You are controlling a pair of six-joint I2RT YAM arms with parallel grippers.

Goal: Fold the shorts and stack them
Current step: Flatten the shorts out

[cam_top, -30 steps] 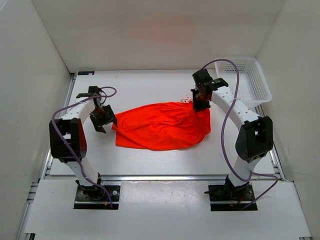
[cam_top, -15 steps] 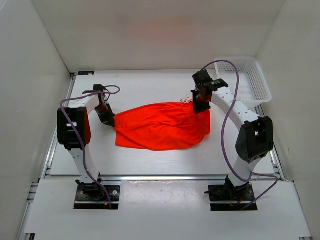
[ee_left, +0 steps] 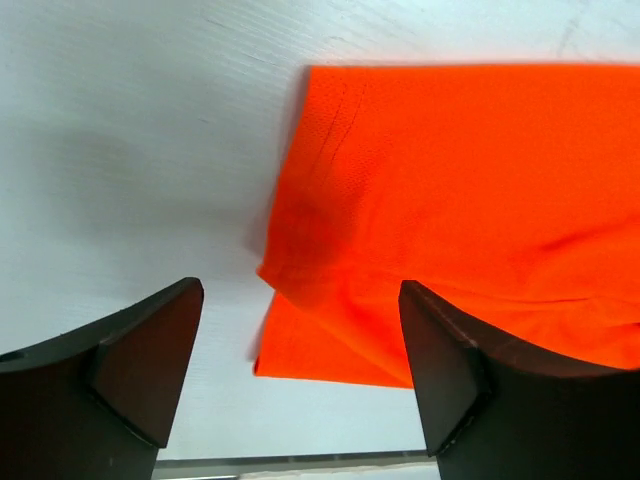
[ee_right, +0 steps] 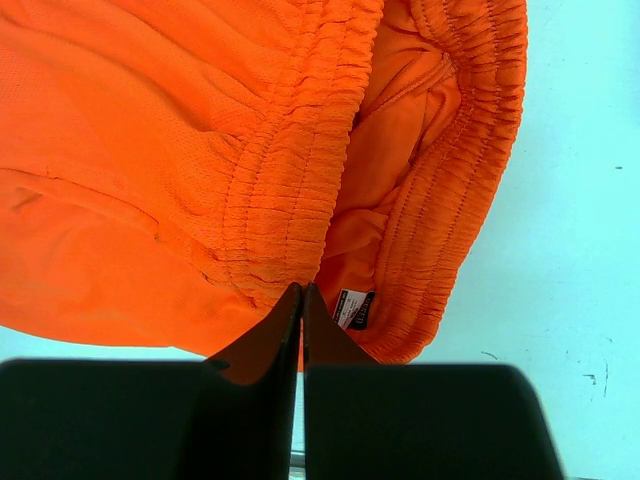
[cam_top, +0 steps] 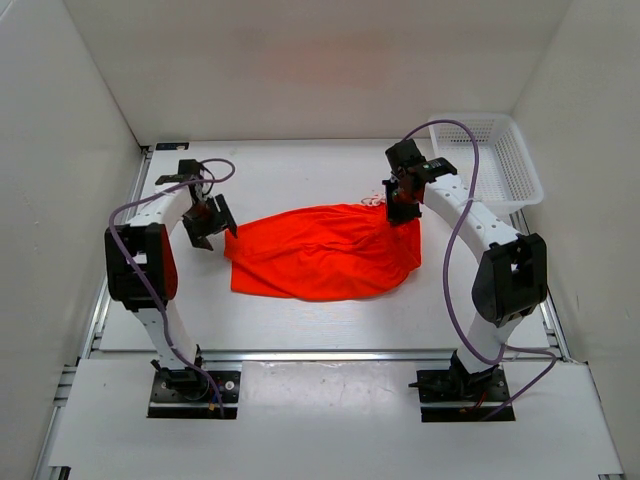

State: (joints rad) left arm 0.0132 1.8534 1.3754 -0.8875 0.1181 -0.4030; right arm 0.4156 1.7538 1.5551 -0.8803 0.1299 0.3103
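The orange shorts [cam_top: 325, 250] lie bunched flat in the middle of the white table. My left gripper [cam_top: 208, 222] is open and empty, just off the shorts' left edge. In the left wrist view my left gripper [ee_left: 300, 365] hovers with its jaws wide apart over the shorts' left corner [ee_left: 450, 180]. My right gripper [cam_top: 398, 208] is at the shorts' far right corner. In the right wrist view my right gripper [ee_right: 302, 292] is shut above the elastic waistband [ee_right: 300, 150], next to a white label [ee_right: 355, 308].
A white plastic basket [cam_top: 490, 160] stands at the far right corner of the table. White walls close in on the left, back and right. Bare table [cam_top: 300, 175] shows behind and in front of the shorts.
My left gripper has swung its wrist round and shifted slightly away from the shorts' left edge. The right gripper and the shorts have hardly moved.
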